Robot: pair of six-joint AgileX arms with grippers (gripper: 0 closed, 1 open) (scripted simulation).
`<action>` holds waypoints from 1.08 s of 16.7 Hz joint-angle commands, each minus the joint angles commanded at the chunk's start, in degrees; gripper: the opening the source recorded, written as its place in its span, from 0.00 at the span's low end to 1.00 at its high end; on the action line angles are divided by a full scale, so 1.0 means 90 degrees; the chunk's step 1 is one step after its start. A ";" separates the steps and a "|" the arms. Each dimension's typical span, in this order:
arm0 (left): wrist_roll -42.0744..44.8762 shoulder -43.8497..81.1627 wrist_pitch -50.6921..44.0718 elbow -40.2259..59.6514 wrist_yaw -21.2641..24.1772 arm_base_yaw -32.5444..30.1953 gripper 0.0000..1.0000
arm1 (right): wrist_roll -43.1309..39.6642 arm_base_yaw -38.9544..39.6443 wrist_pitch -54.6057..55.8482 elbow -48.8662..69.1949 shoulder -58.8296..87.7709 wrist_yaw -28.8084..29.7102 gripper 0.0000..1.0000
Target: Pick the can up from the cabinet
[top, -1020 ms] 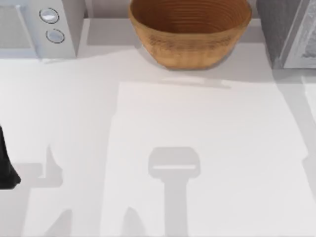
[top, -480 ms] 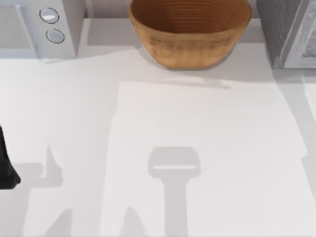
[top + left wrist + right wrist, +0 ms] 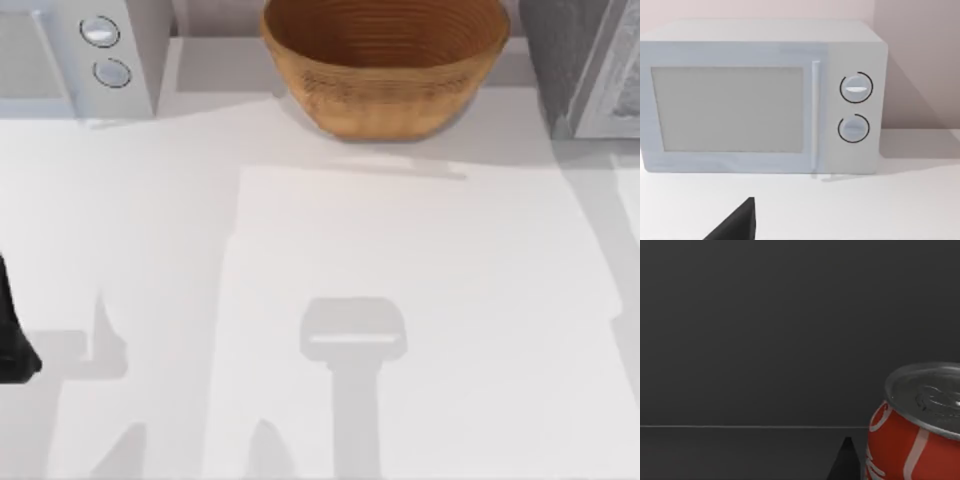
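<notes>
Small red-and-white can with grey metal top upright inside dark cabinet; right gripper fingertip just beside it, jaws' state indeterminable.

Left arm parked, well apart from can.

The can is small and round. Its side is red with white curvy marks. Its top is shiny grey metal with a raised rim, and the pull tab sits flat in the middle of that top. The can stands up straight. It rests on a dark floor inside a dark space, with a plain dark wall behind it. The can stands a little way in front of that wall.
</notes>
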 joint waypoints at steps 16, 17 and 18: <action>0.0000 0.0000 0.0000 0.0000 0.0000 0.0000 1.00 | 0.0007 0.0366 -0.1309 -0.0125 -0.1445 0.0333 0.00; 0.0000 0.0000 0.0000 0.0000 0.0000 0.0000 1.00 | 0.0005 0.0447 -0.1633 -0.0149 -0.1818 0.0408 0.00; 0.0000 0.0000 0.0000 0.0000 0.0000 0.0000 1.00 | 0.0003 0.0525 -0.1938 -0.0171 -0.2147 0.0481 0.00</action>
